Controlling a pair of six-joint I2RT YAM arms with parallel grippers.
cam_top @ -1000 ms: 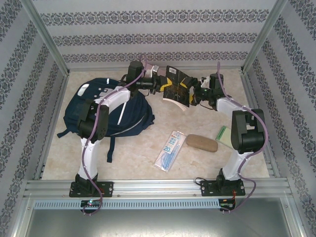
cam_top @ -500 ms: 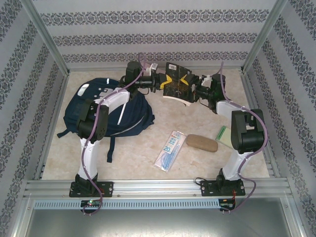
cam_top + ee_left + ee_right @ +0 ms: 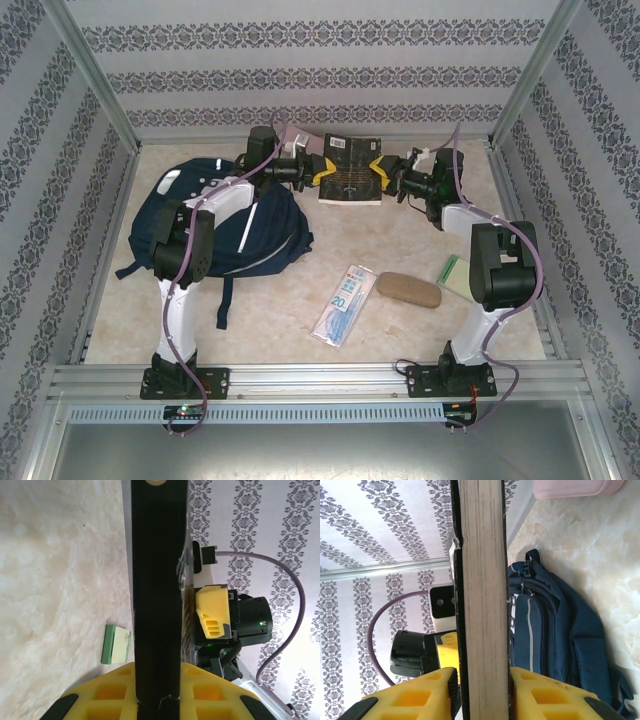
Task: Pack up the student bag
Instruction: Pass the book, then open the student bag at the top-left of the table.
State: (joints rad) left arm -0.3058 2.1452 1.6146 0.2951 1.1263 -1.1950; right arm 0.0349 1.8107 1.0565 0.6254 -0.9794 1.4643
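**Book (image 3: 350,172) clamped between both pincers above the table's far edge, student bag (image 3: 215,225) off to its left.**

The left pincer (image 3: 322,172) is closed on the book's left end and the right pincer (image 3: 378,176) on its right end, so the book spans between them. The bag lies flat by the left edge of the table (image 3: 285,310), its long axis running from the far-left corner toward the middle. The left arm crosses above it and is the nearer one. Whether the bag's mouth is unzipped, or what it holds, I cannot tell. A pencil pack (image 3: 343,303), brown case (image 3: 408,290) and green pad (image 3: 452,272) lie unpacked toward the near-right.
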